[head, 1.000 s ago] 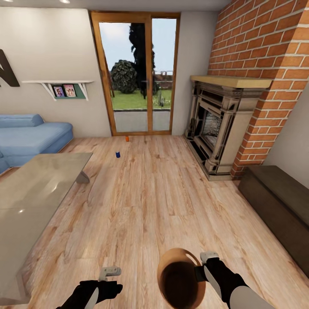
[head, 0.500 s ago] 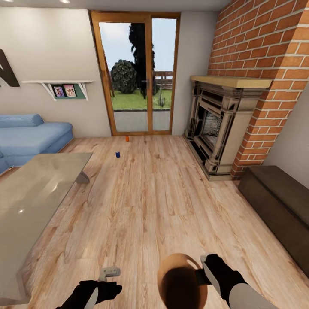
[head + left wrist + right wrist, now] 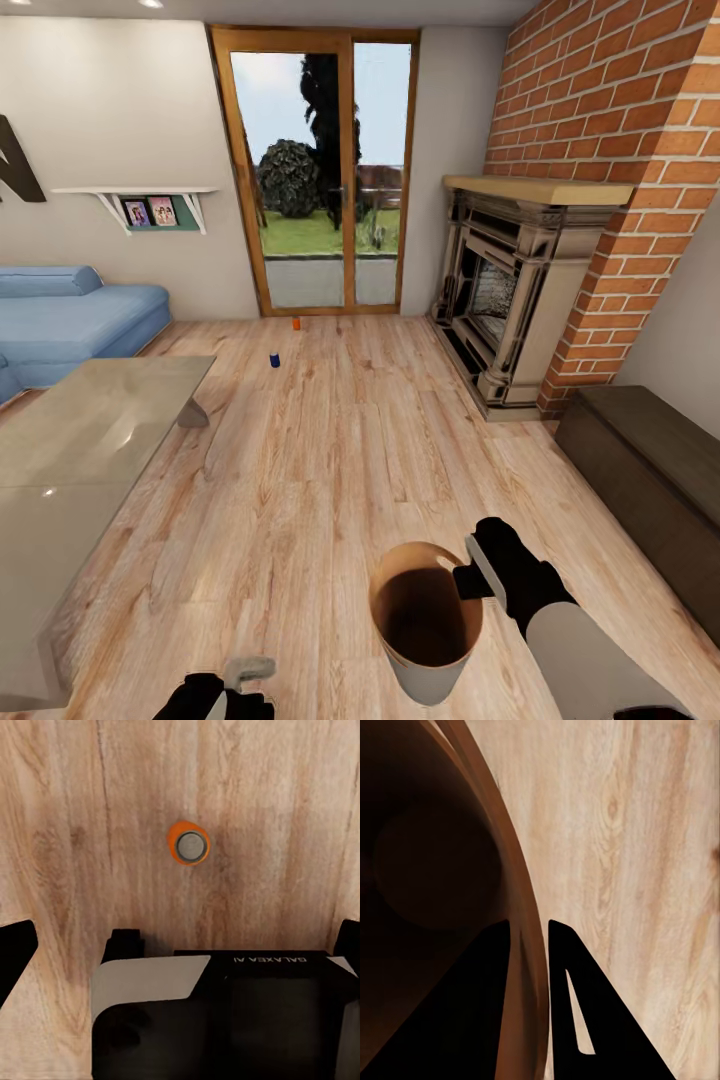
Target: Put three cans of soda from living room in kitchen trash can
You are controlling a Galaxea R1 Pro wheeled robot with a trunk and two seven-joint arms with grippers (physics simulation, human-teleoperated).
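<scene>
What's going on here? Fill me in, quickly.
The robot is in the living room, its right end effector shut on the rim of the trash can, carrying it over the plank floor. Two soda cans stand far ahead near the glass doors: a blue can and an orange can. The left wrist view shows an orange can below.

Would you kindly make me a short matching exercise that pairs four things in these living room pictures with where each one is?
Things:
1. bin
2. blue can
3. orange can
4. sofa

Places:
A. on the floor, just before the glass doors
B. against the wall, beyond the glass table
C. rim pinched by the right gripper
D. on the floor, off the table's far corner

Pairs: 1-C, 2-D, 3-A, 4-B
</scene>
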